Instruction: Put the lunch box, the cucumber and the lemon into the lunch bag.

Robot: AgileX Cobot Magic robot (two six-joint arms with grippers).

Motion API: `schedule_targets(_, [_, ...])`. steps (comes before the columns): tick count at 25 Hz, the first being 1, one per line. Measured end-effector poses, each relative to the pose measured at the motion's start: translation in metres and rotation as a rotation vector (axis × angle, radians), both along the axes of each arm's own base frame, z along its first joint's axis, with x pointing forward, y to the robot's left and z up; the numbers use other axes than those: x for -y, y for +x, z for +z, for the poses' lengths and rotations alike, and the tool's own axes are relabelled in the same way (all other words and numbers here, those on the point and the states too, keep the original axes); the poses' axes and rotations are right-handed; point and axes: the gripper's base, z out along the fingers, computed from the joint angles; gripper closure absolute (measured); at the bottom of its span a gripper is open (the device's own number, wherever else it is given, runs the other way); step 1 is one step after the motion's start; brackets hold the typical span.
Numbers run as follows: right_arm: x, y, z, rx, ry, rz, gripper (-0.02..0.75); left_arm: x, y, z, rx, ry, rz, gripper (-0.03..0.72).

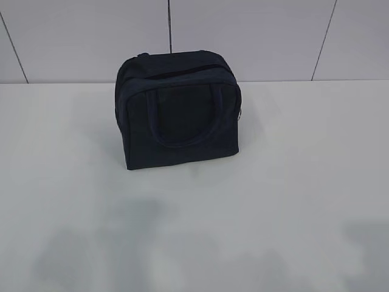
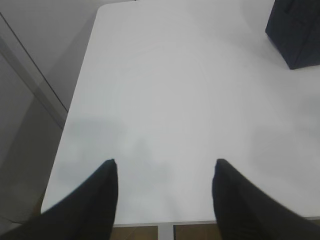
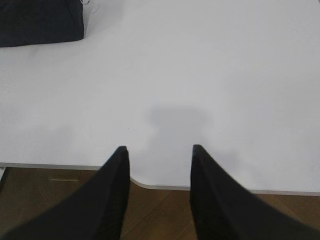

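Exterior view first: the lunch bag [image 1: 177,109] sits upright on the white table [image 1: 292,201], toward the back, close to the tiled wall [image 1: 255,36]. It's dark navy and boxy, with one loop handle [image 1: 181,112] lying flat against the front face. The zipper line runs across the top and looks open from here. Neither arm shows in this shot.

Left wrist view: the left gripper [image 2: 165,172] hangs over the near left part of the table with its jaws spread apart and nothing between them, just bare tabletop. A corner of the bag pokes in at the top right, well apart from the fingers [image 2: 95,200].

Right wrist view: the right gripper [image 3: 158,155] hovers at the near table edge, jaws parted too, a bit narrower, nothing held. The bag's bottom edge shows at the top left, and wood floor [image 3: 60,195] is below the edge.
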Motion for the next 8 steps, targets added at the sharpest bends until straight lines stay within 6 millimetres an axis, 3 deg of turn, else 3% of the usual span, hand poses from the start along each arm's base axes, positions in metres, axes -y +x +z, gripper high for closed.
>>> schedule_targets(8, [0.0,0.0,0.0,0.0,0.0,0.0,0.423,0.0,0.0,0.0,0.0,0.0,0.0,0.253])
